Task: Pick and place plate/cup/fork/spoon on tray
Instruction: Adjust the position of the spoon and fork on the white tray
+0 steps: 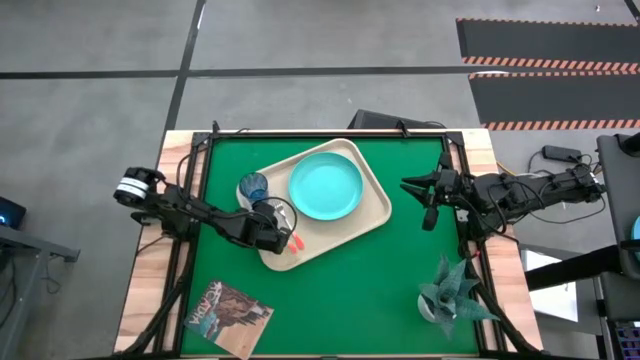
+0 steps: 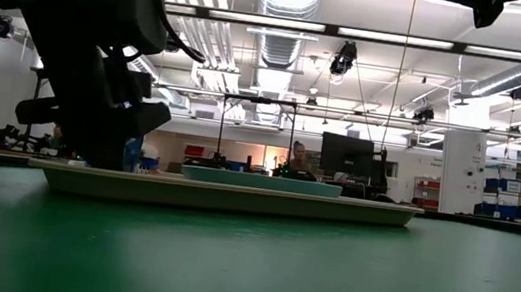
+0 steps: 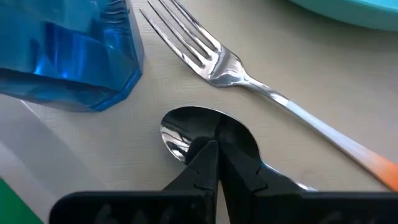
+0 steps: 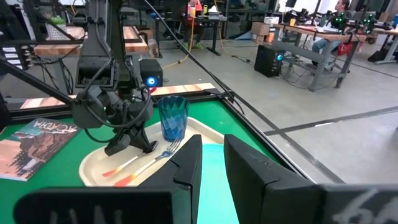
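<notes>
The beige tray (image 1: 375,215) lies on the green mat. On it stand the turquoise plate (image 1: 325,187) and the blue cup (image 1: 253,186). The fork (image 3: 214,59) and the spoon (image 3: 186,130) lie flat on the tray beside the cup, their red-orange handles (image 1: 295,243) toward the near edge. My left gripper (image 3: 217,158) is shut and points down over the spoon's bowl. It also shows in the high view (image 1: 275,235). My right gripper (image 1: 430,192) is open and empty above the mat, to the right of the tray. My left gripper's shut fingertips (image 3: 208,155) come from above over the middle of the spoon's bowl (image 3: 233,134). The spoon lies flat on the tray. The fingers hide the spot, and I cannot tell whether they touch the spoon.
A magazine (image 1: 228,315) lies at the mat's near left corner. A potted plant (image 1: 450,295) stands at the near right. Bare green mat (image 1: 350,290) lies between them, in front of the tray. The room behind holds desks and a person (image 2: 296,156).
</notes>
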